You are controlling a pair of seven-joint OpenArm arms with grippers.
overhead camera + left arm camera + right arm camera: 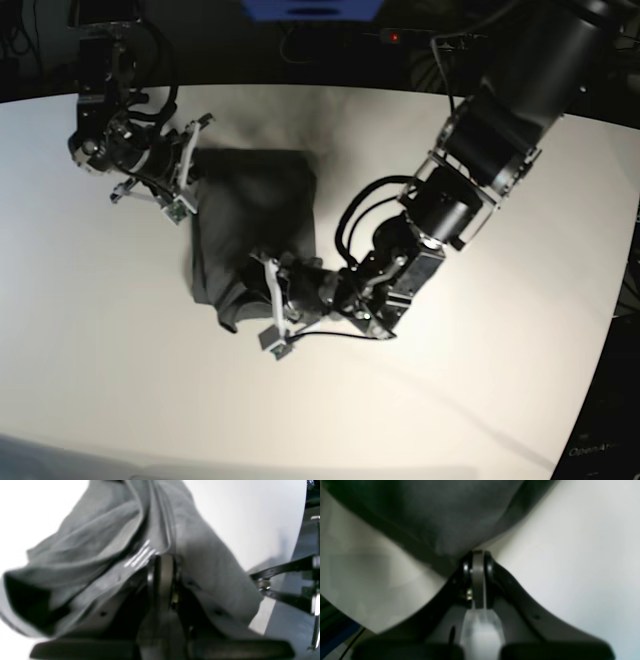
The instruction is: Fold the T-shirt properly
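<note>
Two grippers hold the T-shirt (255, 215) at once, and it lies partly folded as a dark, roughly rectangular bundle on the white bench (480, 380), just left of centre in the base view. The left gripper (268, 300) sits at the near edge of the bundle; its wrist view shows the jaws pressed together with grey cloth (105, 545) draped over and around them, so they appear to be pinching a hem or fold. The right gripper (185, 180) is at the far left corner of the garment, and its wrist view shows jaws likewise pressed together with a dark edge of the cloth (432, 525) caught at their tips. The fabric looks soft, light and limp, with loose wrinkles and sagging layers, so I judge it will droop and bunch wherever it is unsupported and will not keep a crease unaided. Sensible holds are along the hems and corners, through all layers at once, with both holds kept level so that the fold stays square. Pulling one side alone would likely skew the bundle.
</note>
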